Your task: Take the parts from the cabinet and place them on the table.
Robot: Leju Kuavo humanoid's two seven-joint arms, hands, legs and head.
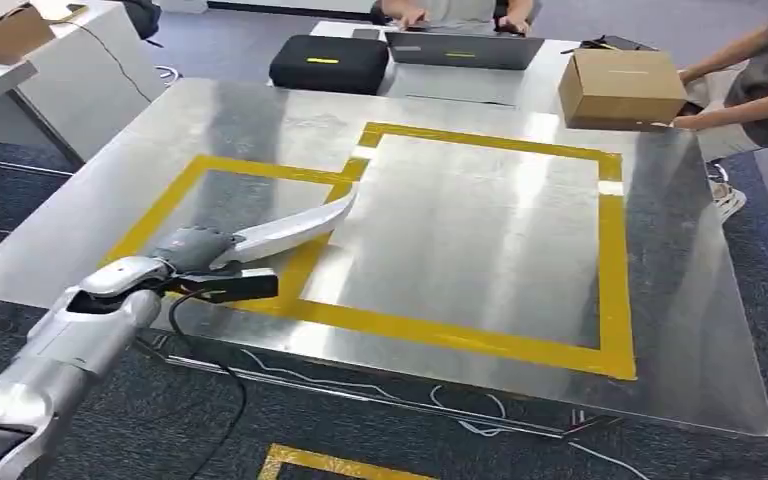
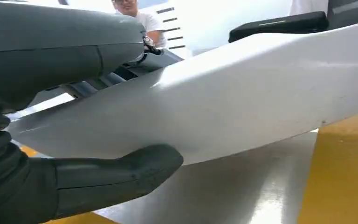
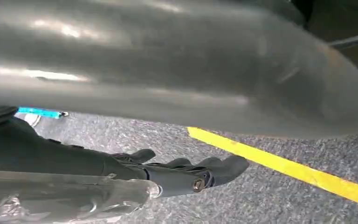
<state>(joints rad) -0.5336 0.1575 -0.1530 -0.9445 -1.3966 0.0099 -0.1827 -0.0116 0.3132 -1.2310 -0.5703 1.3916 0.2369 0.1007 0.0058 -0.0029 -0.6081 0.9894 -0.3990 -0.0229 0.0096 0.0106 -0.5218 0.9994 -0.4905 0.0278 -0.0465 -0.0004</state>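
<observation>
My left hand grips one end of a long, curved white part low over the near-left of the metal table. The part's far tip reaches toward the yellow tape square. Close up, the white part runs across the left wrist view, with my left hand clamped on it, dark fingers above and thumb beneath. My right hand hangs over grey carpet, its dark fingers stretched out with nothing between them. A broad blurred grey shape crosses that view; I cannot tell what it is.
A person at the far right holds a cardboard box on the table's corner. A black case and a laptop lie at the far edge. Yellow tape marks the carpet.
</observation>
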